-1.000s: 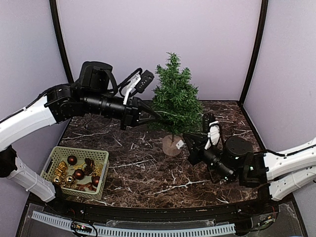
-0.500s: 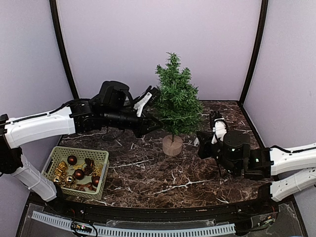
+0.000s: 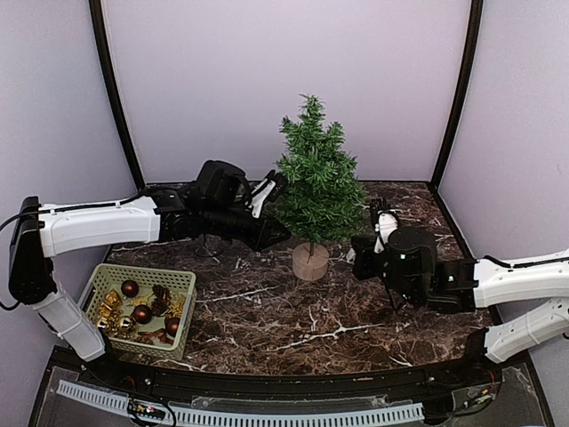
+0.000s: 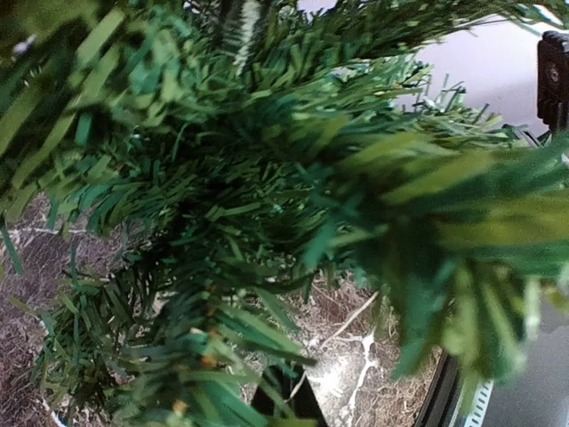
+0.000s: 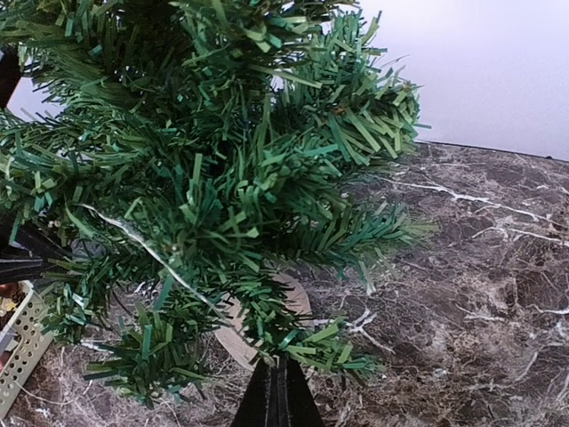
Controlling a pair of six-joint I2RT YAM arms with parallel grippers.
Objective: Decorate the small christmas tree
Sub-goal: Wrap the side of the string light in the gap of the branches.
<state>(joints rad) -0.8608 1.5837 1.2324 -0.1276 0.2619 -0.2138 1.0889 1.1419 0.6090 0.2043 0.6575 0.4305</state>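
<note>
The small christmas tree [image 3: 316,191] stands upright at the middle back of the dark marble surface [image 3: 267,311]. The left pincer [image 4: 286,400] is clenched, its tip pushed in among the lower branches. The right pincer [image 5: 277,396] is clenched too, holding a thin pale string, at the lowest needles opposite.
</note>
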